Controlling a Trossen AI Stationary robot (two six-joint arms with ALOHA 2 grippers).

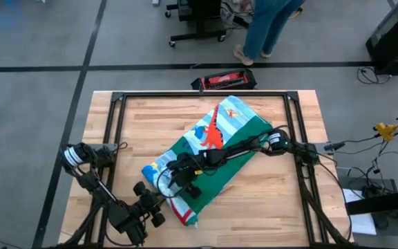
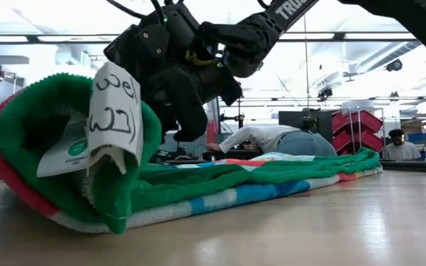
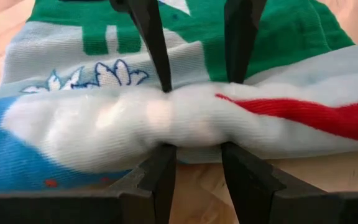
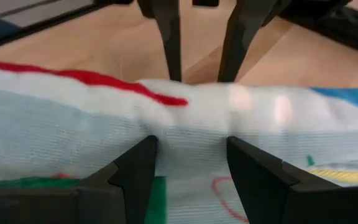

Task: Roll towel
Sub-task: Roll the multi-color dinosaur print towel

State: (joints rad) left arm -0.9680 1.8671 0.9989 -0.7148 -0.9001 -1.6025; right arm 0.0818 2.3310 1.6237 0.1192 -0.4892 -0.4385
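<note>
High view: one towel (image 1: 220, 149) lies slantwise on the table (image 1: 144, 124), its near end rolled, with two grippers, left (image 1: 159, 209) and right (image 1: 179, 181), both part open at that roll.

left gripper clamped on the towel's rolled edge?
No: in the left wrist view the left gripper has its fingers apart against the side of the towel roll.

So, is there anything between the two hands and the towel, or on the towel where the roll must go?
Nothing visible. Both hands are already at the rolled edge of the towel: the left hand and the right hand are each part open at the fold. The flat part ahead carries nothing.
</note>
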